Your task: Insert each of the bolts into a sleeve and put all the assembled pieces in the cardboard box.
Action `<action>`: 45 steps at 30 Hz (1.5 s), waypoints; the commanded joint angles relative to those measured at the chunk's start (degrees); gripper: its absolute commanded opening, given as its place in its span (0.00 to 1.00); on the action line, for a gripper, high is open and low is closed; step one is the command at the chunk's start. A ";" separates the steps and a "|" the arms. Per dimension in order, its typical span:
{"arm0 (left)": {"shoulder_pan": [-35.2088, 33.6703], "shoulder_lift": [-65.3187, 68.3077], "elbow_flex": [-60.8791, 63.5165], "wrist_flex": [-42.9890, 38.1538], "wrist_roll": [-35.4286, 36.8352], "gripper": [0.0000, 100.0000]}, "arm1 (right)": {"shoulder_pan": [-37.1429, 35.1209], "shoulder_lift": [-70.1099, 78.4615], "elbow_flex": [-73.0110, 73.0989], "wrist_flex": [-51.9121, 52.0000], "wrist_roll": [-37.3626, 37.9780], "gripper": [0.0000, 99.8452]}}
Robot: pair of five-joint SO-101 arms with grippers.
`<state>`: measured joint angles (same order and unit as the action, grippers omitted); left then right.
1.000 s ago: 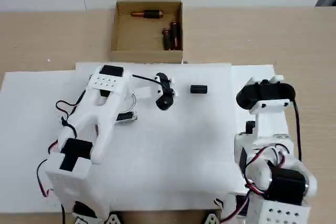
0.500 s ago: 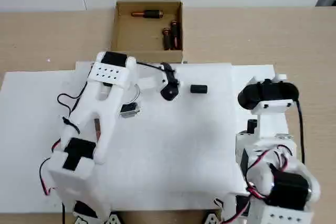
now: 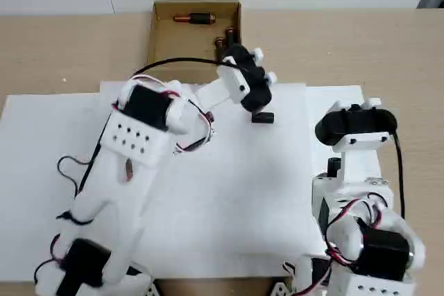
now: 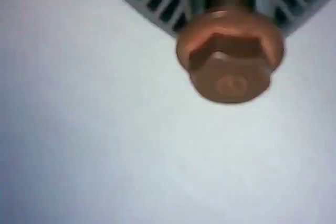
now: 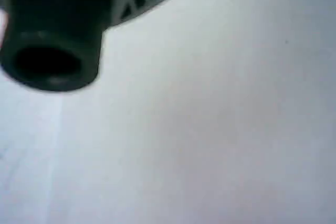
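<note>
Swung forward since a second ago, the left arm point(image 3: 139, 143) is now stretched toward the cardboard box point(image 3: 161, 46). Its left gripper point(image 3: 255, 95) has been carried from well short of the box to just in front of the box's near wall. Hardly any shift is seen in the right arm point(image 3: 354, 129), parked well away from the box.

Progress so far: three assembled pieces are counted in the box, one piece point(image 3: 194, 17) along its far wall and a pair of pieces point(image 3: 223, 38) by a side wall, partly covered by the gripper. Work is left, it would be judged. A copper bolt point(image 4: 229, 61) is clamped by its shank between the left gripper's ribbed jaws, head outward, not yet sleeved. A loose sleeve point(image 3: 262, 118) lies on the white mat point(image 3: 229, 192) just off the box's near corner, right beside the left wrist. A second sleeve point(image 5: 50, 51) is gripped by the right gripper point(image 5: 105, 3), its bore empty.

Pose now: the left arm is extended long, with the wrist bent down beside the loose sleeve, and the right arm is folded back on itself.
</note>
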<state>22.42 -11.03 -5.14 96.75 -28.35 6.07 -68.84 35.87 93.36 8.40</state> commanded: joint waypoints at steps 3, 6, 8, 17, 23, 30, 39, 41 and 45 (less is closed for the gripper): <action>2.73 -5.54 -1.98 3.69 4.48 0.00 | 0.40 -2.24 -2.46 -0.48 0.09 0.00; 3.16 -8.18 1.63 3.16 7.47 0.00 | 0.31 -6.11 -0.88 -3.03 0.00 0.00; 3.16 -10.90 4.18 1.05 11.16 0.00 | 0.31 -9.54 1.23 -4.79 0.18 0.00; 2.64 -32.44 27.12 -17.93 19.87 0.00 | -0.13 -23.69 16.88 -13.41 0.00 0.00; 2.64 -48.00 47.08 -33.41 27.08 0.01 | -8.40 -30.02 24.09 -16.31 -6.77 0.00; 1.67 -61.98 62.11 -44.04 35.96 0.01 | -17.54 -34.15 31.47 -21.67 -11.96 0.00; -3.16 -76.22 75.56 -52.66 46.42 0.01 | -26.15 -34.95 40.26 -31.52 -13.71 0.00; -3.16 -79.47 78.11 -52.75 48.62 0.01 | -27.65 -35.03 43.25 -35.74 -13.71 0.00; -3.16 -86.15 83.21 -52.75 54.33 0.01 | -30.64 -35.03 47.30 -43.03 -13.71 0.00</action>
<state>19.52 -92.35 76.44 45.93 22.37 -22.42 -103.21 82.29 55.74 -4.88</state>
